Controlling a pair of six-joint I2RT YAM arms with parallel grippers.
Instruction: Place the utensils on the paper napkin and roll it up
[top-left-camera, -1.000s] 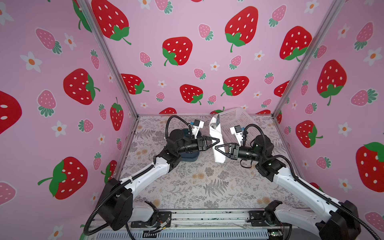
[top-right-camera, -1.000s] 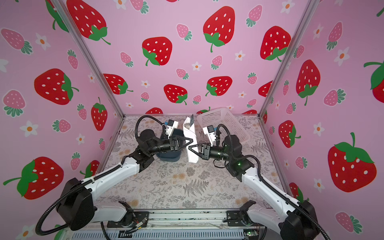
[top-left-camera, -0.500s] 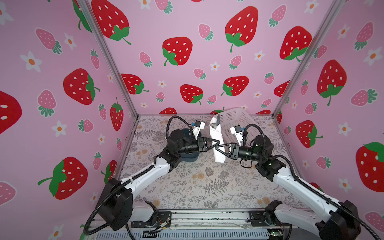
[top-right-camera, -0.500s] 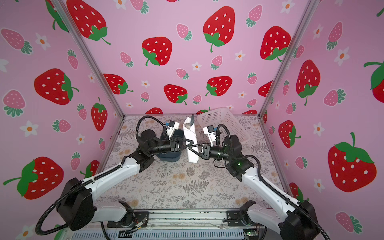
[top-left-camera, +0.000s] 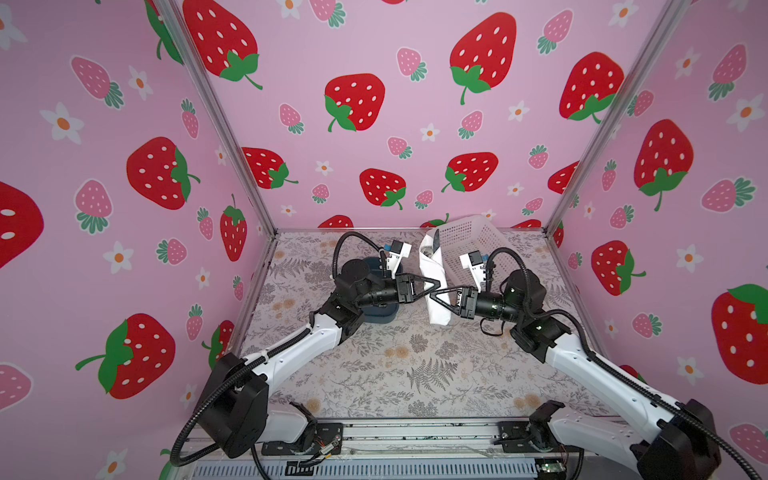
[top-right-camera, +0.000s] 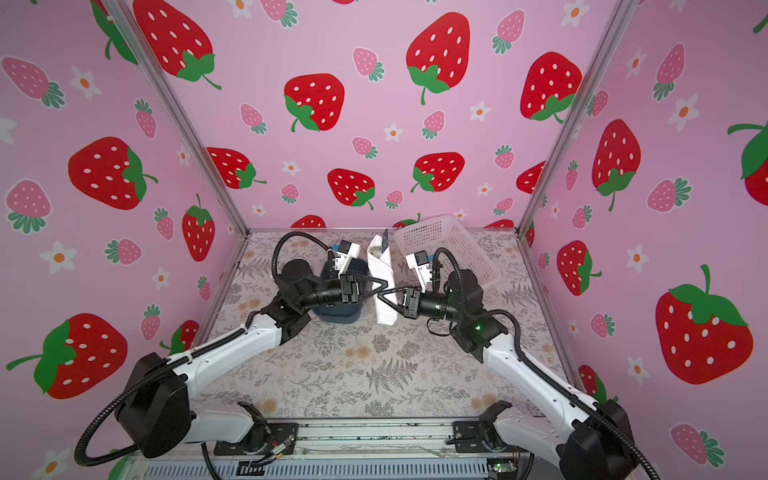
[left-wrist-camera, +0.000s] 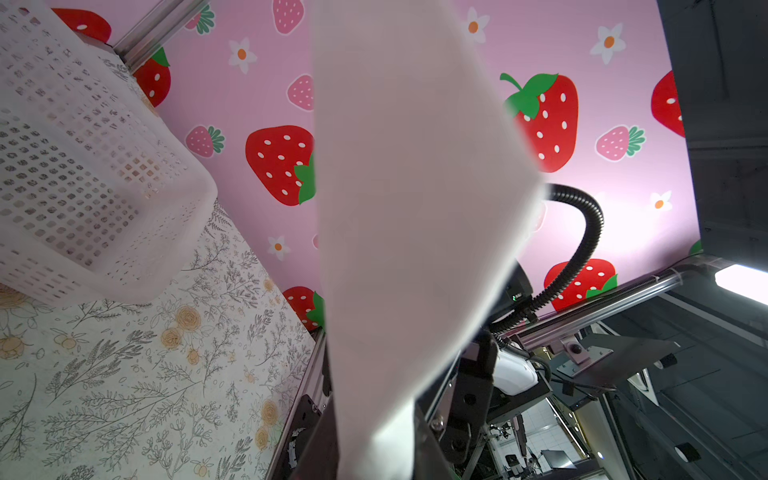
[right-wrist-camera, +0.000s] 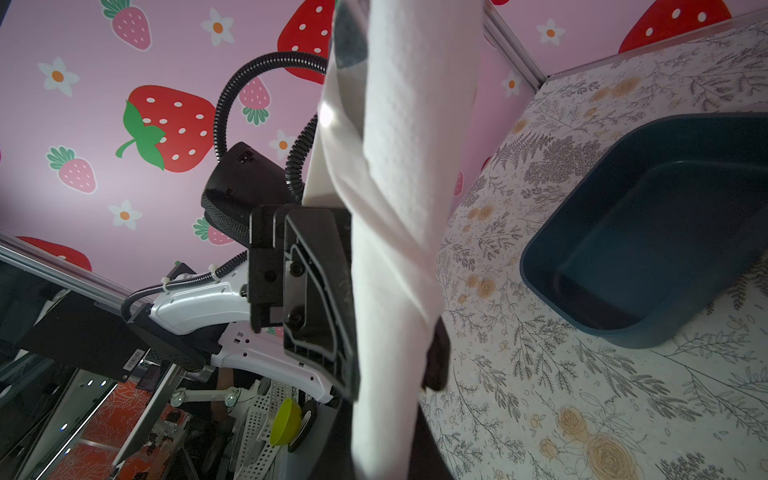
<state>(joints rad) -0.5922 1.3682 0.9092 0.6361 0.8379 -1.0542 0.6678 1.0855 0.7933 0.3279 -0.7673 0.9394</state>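
In both top views we look down from the front; both wrist views sit close against the napkin (left-wrist-camera: 407, 208).

There are one rolled napkin (top-left-camera: 432, 266), one white basket (top-left-camera: 469, 239), one blue tub (top-left-camera: 381, 317) and two hands, a left hand (top-left-camera: 435, 284) and a right hand (top-left-camera: 434, 296).

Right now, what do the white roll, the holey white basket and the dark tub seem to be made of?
The paper napkin: soft matte paper, with dimpled embossing and creased folds. The basket: probably translucent white plastic, with moulded grid holes. The tub: likely dark blue plastic, smooth with a faint sheen.
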